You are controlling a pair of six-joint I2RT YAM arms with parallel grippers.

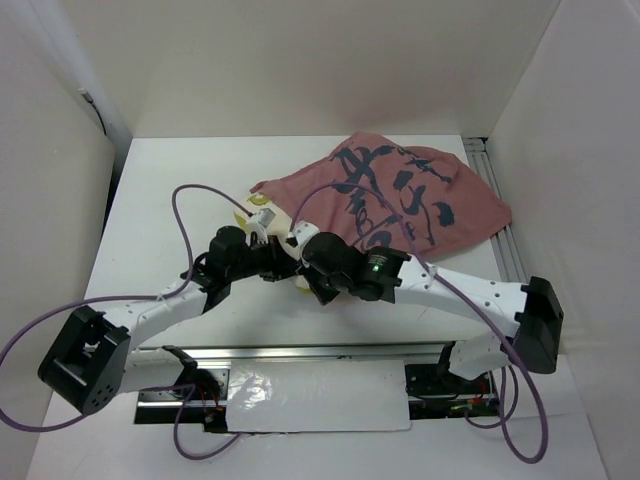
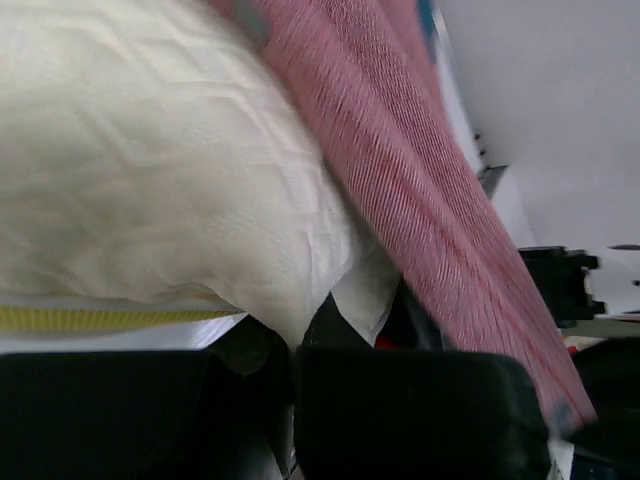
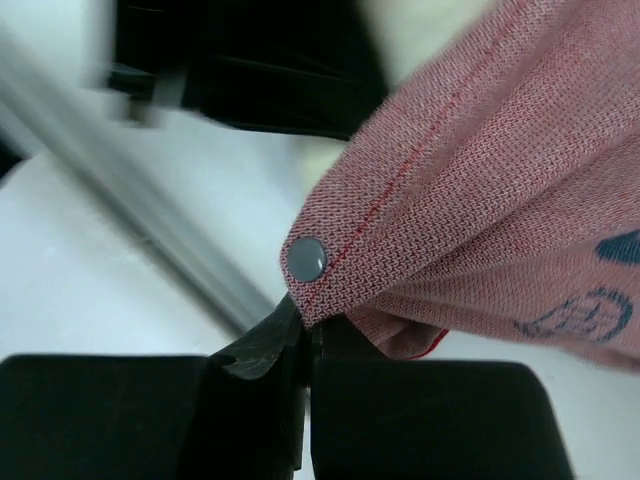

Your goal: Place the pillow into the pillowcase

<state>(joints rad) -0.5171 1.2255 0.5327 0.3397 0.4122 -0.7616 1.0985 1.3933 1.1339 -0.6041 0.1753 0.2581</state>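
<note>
The pillowcase (image 1: 400, 195) lies dull pink side up, with dark blue marks, at the back right of the table. Only a cream sliver of the pillow (image 1: 258, 222) shows beside the arms in the top view. In the left wrist view the pillow (image 2: 150, 150) fills the upper left, its yellow edge low down, and the pillowcase (image 2: 430, 200) drapes over it. My left gripper (image 2: 295, 345) is shut on a pillow corner. My right gripper (image 3: 310, 335) is shut on the pillowcase (image 3: 480, 160) hem, just below a grey snap button (image 3: 306, 259). Both grippers meet at mid-table (image 1: 295, 262).
An aluminium rail (image 1: 320, 352) runs along the near edge, with a white sheet (image 1: 320, 398) in front of it. Another rail (image 1: 500, 220) lines the right side. White walls enclose the table on three sides. The left arm's dark parts (image 3: 260, 60) hang close beside the right gripper.
</note>
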